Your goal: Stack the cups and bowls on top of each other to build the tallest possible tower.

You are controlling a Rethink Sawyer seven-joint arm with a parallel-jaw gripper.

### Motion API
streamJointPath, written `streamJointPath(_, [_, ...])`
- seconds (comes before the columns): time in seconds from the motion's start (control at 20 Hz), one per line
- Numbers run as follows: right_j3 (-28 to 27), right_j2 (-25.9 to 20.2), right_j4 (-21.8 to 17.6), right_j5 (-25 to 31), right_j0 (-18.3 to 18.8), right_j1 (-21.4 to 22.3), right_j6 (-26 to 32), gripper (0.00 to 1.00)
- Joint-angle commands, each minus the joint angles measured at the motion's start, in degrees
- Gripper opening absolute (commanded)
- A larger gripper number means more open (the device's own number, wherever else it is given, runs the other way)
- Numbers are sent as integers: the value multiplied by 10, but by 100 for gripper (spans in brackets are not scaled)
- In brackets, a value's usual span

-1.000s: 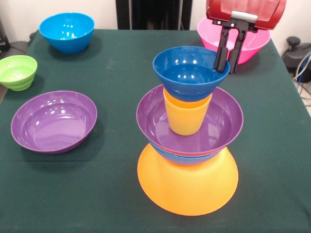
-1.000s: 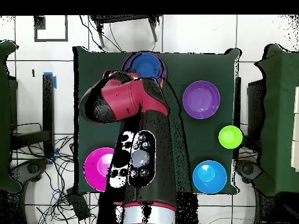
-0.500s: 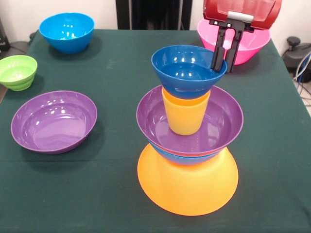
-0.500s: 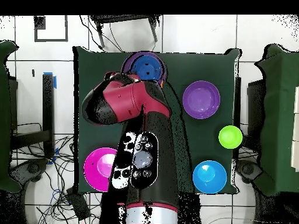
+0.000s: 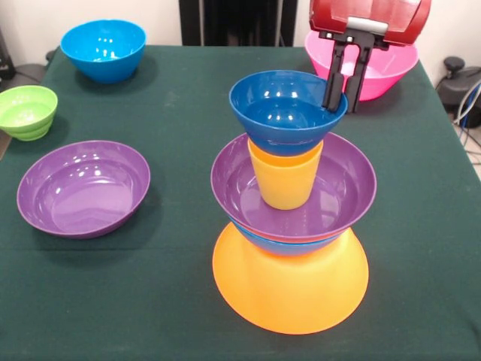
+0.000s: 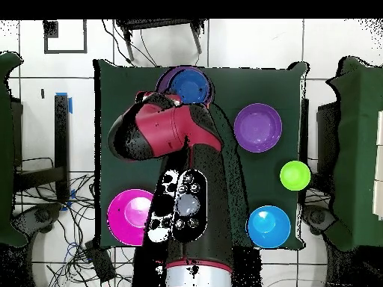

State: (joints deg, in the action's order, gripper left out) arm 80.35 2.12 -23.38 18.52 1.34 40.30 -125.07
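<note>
A: Tower (image 5: pixel 291 226) stands mid-table, toward the front edge; its top dark blue bowl (image 5: pixel 288 109) has its rim pinched by the hand (image 5: pixel 343 90).

B: Bare table (image 5: pixel 188 301) lies around the base. Overhead, the arm (image 6: pixel 168 134) hides that grip.

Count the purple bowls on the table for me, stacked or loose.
2. One purple bowl sits loose on the green table; the other is in the tower, holding the orange cup. Others could be nested out of sight.
</note>
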Motion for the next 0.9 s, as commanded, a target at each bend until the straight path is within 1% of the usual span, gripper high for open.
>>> streamJointPath(0.05, [86, -69, -48, -3, 13, -41, 55, 0])
streamJointPath(0.1, [89, -71, -50, -10, 14, -40, 55, 100])
streamJointPath(0.25, [95, -76, -41, -13, 20, -38, 46, 100])
streamJointPath(0.35, [90, -65, -31, 8, 11, -41, 33, 100])
streamJointPath(0.5, [94, -68, -24, 11, 12, -41, 25, 100])
streamJointPath(0.9, [95, -76, -27, 11, 17, -38, 32, 100])
